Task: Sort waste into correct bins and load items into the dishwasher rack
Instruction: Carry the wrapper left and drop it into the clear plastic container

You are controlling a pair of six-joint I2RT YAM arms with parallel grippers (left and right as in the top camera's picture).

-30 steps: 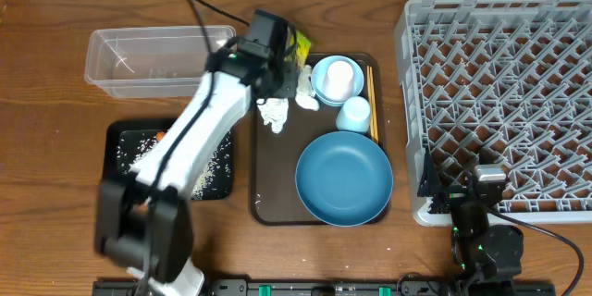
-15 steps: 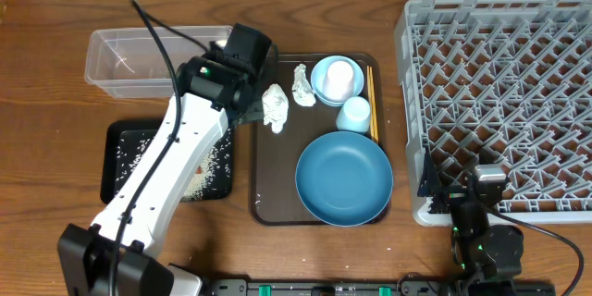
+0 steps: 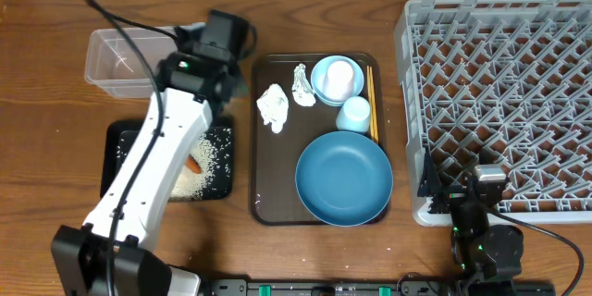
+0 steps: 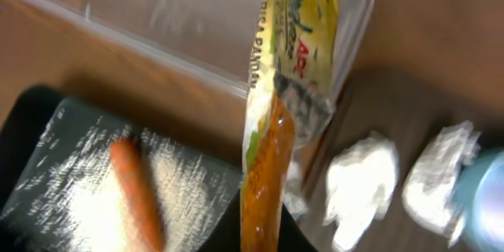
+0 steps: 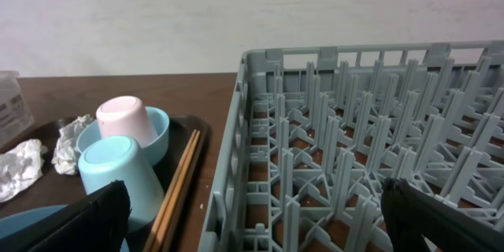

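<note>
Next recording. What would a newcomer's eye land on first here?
The large square grey plastic rack of upright pegs fills the right side. On the left, the white left arm extends, its hand shut on a crinkled yellow-green wrapper beside the clear plastic rectangular tub. A large medium-blue bowl sits on the brown serving tray between them.

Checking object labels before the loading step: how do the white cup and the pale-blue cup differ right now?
Colour: the white cup is white, the pale-blue cup light blue. Support: the white cup sits inside the small light-blue bowl; the pale-blue cup stands directly on the brown tray. Shared: both are upside down, just left of the chopsticks.
</note>
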